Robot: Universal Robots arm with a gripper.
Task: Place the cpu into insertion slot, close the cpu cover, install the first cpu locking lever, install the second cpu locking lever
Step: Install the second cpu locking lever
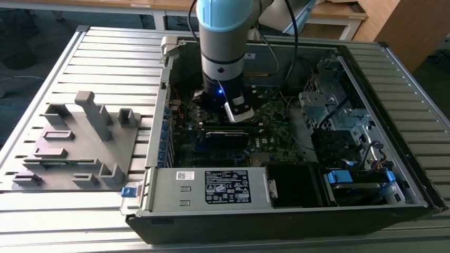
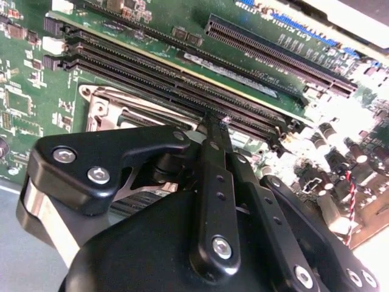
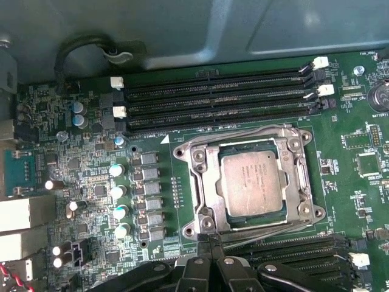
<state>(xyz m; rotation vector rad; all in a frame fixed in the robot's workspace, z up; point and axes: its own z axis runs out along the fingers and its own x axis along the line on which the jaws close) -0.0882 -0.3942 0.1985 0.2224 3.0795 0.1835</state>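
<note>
Right, we're low over the motherboard (image 3: 73, 182) with the gripper (image 3: 209, 242), its fingers pressed together on nothing, tips just at the near edge of the insertion slot (image 3: 200, 225). Just beyond the tips, the cpu (image 3: 252, 180) already sits in the slot, and the cpu cover (image 3: 304, 176) looks closed around it. We judge the locking levers as the work left. Farther off lie the memory slots (image 3: 219, 100).

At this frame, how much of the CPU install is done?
Done: the cpu sits in the insertion slot, with the cpu cover closed around it. In hand: the gripper, shut and empty, sits at the socket's edge by a thin lever. Whether either lever is latched is unclear.
</note>
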